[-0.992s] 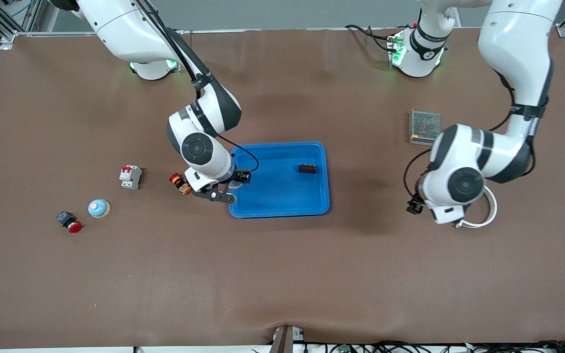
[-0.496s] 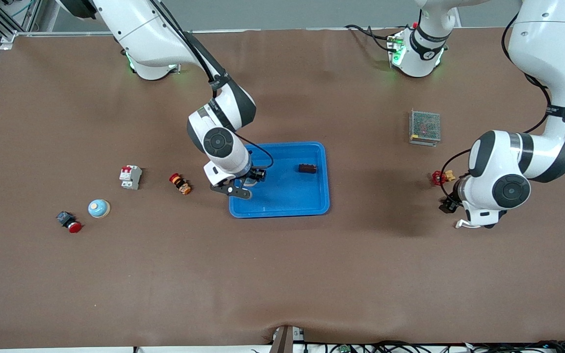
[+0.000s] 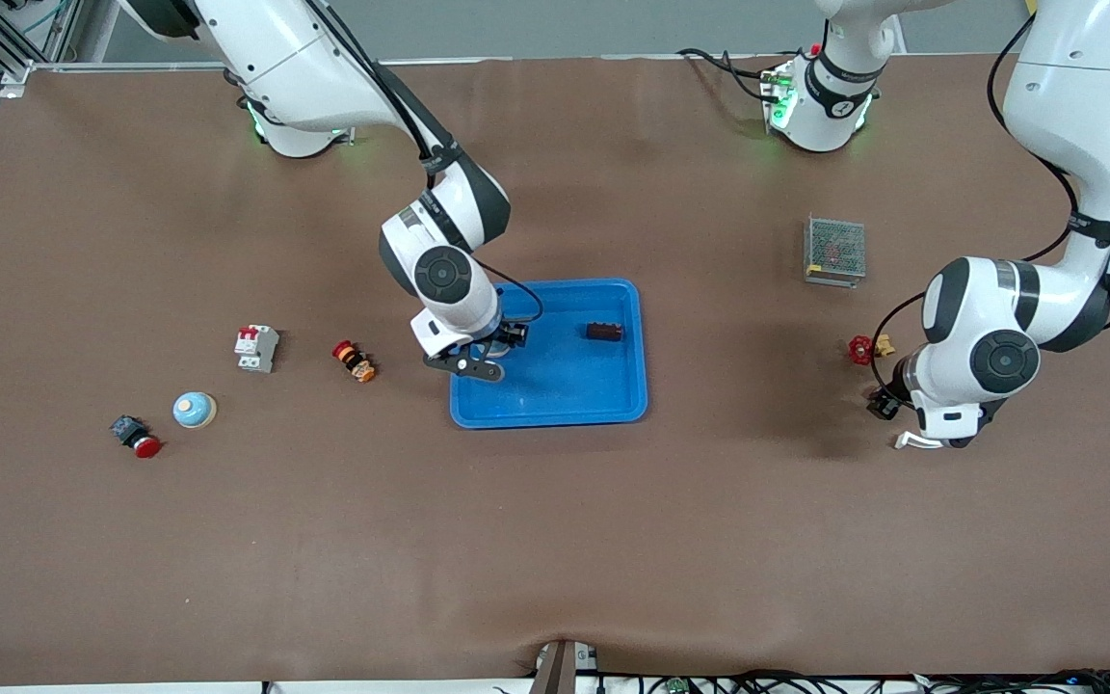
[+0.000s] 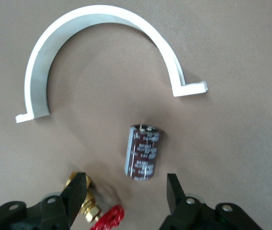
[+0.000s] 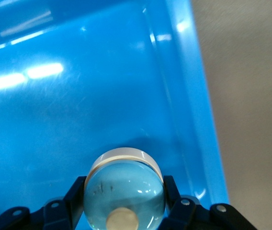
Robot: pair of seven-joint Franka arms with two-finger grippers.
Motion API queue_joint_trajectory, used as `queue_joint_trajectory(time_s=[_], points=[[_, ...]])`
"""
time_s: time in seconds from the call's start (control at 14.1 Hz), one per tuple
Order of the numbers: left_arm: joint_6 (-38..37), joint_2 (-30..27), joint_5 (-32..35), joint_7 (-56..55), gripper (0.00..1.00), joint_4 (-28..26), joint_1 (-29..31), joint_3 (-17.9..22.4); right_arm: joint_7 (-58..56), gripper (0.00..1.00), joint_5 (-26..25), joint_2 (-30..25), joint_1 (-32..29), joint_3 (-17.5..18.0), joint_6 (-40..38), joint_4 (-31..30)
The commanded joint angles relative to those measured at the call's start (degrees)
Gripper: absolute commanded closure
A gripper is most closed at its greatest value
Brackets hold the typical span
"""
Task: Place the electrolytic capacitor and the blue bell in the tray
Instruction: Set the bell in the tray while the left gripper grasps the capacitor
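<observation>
The blue tray lies mid-table. My right gripper hangs over the tray's end toward the right arm, shut on a pale blue bell with a cream button on top; the tray floor fills the right wrist view. The electrolytic capacitor, a dark brown cylinder, lies on its side on the brown mat. My left gripper is low over it at the left arm's end of the table, open, with the capacitor just ahead of its fingertips and untouched.
A white curved clamp and a brass valve with a red handle lie beside the capacitor. A dark block sits in the tray. On the mat: mesh box, breaker, orange button, second blue bell, red button.
My right gripper carried the bell from the tray's rim to a spot over the tray floor. My left arm shifted toward its end of the table, uncovering the red-handled valve.
</observation>
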Motion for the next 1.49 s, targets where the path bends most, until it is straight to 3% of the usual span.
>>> queue_joint_trajectory(time_s=[0.0, 0.35, 0.5, 0.64, 0.85, 1.06, 1.2, 1.35, 1.42], points=[[3.16, 0.26, 2.29, 0.42, 0.27, -1.35, 1.98, -0.65, 0.66, 0.47, 0.59, -0.33, 1.6, -0.51, 0.93, -0.95], [5.71, 1.84, 2.3, 0.33, 0.34, -1.26, 2.07, -0.74, 0.57, 0.45, 0.24, 0.37, 2.48, -0.6, 1.29, -0.95], [6.77, 2.46, 2.38, 0.33, 0.44, -1.18, 2.16, -0.74, 0.57, 0.45, -0.11, 0.46, 2.74, -0.69, 1.29, -0.95], [7.04, 2.81, 2.38, 0.33, 0.59, -0.91, 2.07, -0.73, 0.57, 0.45, -0.11, 0.55, 2.83, -0.69, 1.37, -0.86], [7.04, 2.9, 2.3, 0.33, 1.0, -0.47, 1.9, -0.82, 0.57, 0.44, -0.11, 0.63, 2.92, -0.69, 1.55, -0.86], [6.78, 2.37, 2.03, -0.63, 1.0, 0.84, 1.37, -1.26, 0.57, 0.4, -0.11, 0.98, 2.92, -0.69, 1.99, -0.86], [6.34, 2.19, 1.42, -1.6, 1.0, 1.72, 1.19, -2.4, 0.57, 0.32, -0.11, 0.99, 2.92, -0.69, 2.25, -0.86], [6.16, 2.19, 1.42, -3.96, 1.0, 2.43, 1.11, -3.72, 0.57, 0.0, -0.11, 0.99, 2.83, -0.78, 2.25, -0.86], [5.9, 2.11, 1.42, -5.28, 1.0, 2.69, 1.11, -4.68, 0.57, 0.0, -0.11, 0.99, 2.83, -0.78, 2.25, -0.86]])
